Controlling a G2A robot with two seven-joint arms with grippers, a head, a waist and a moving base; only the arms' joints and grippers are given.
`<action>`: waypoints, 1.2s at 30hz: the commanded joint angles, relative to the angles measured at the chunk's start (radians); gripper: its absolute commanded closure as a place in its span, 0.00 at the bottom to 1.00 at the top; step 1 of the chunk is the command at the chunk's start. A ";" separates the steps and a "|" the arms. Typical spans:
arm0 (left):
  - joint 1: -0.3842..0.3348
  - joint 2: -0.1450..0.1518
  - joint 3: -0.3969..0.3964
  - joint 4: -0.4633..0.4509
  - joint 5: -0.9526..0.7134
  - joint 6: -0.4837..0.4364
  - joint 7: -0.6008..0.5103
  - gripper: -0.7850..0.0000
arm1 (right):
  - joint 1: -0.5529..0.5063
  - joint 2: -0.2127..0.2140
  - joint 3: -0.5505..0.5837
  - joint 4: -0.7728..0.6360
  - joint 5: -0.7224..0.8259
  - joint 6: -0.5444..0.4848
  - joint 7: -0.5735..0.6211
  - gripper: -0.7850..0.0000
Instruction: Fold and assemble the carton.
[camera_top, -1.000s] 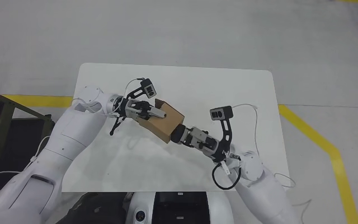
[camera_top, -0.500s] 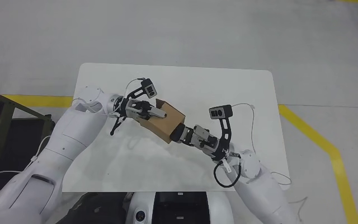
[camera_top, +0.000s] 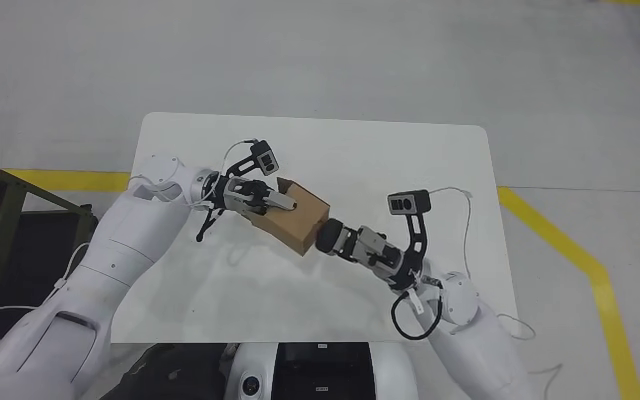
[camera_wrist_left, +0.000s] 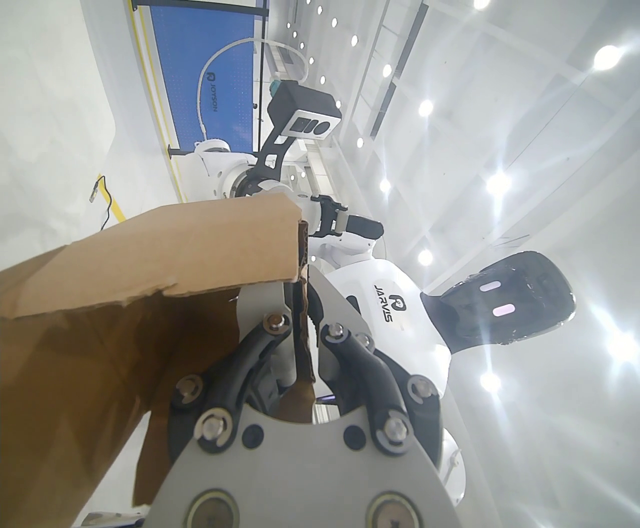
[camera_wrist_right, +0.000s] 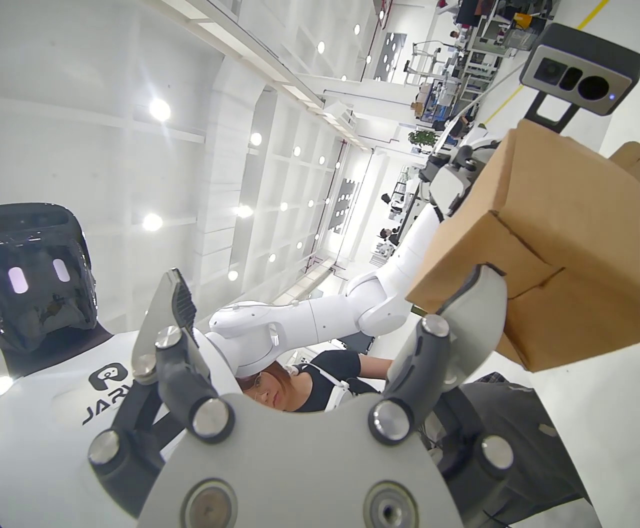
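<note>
Carton (camera_top: 298, 218) over mid-table (camera_top: 400, 150), between the two grippers: left gripper (camera_top: 280, 202) on its left end wall, right gripper (camera_top: 323, 237) touching its right end.

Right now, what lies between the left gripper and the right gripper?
The carton, seen in the top view: the left gripper pinches one end, and the open right gripper touches the other.

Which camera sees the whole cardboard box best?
The top view: nearly the whole carton shows from above. The left wrist view sits close against one flap; the right wrist view catches one end.
</note>
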 joint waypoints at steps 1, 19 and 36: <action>-0.001 0.000 -0.001 0.001 0.003 -0.001 0.000 1.00 | -0.011 0.002 0.010 -0.012 -0.002 0.000 0.000 0.00; -0.037 0.024 -0.036 -0.073 0.305 0.057 0.100 1.00 | -0.028 0.018 0.073 0.001 -0.102 -0.017 0.009 0.00; 0.000 0.038 -0.087 -0.176 0.276 0.144 0.031 1.00 | 0.010 0.022 0.068 0.076 -0.346 -0.029 -0.066 0.00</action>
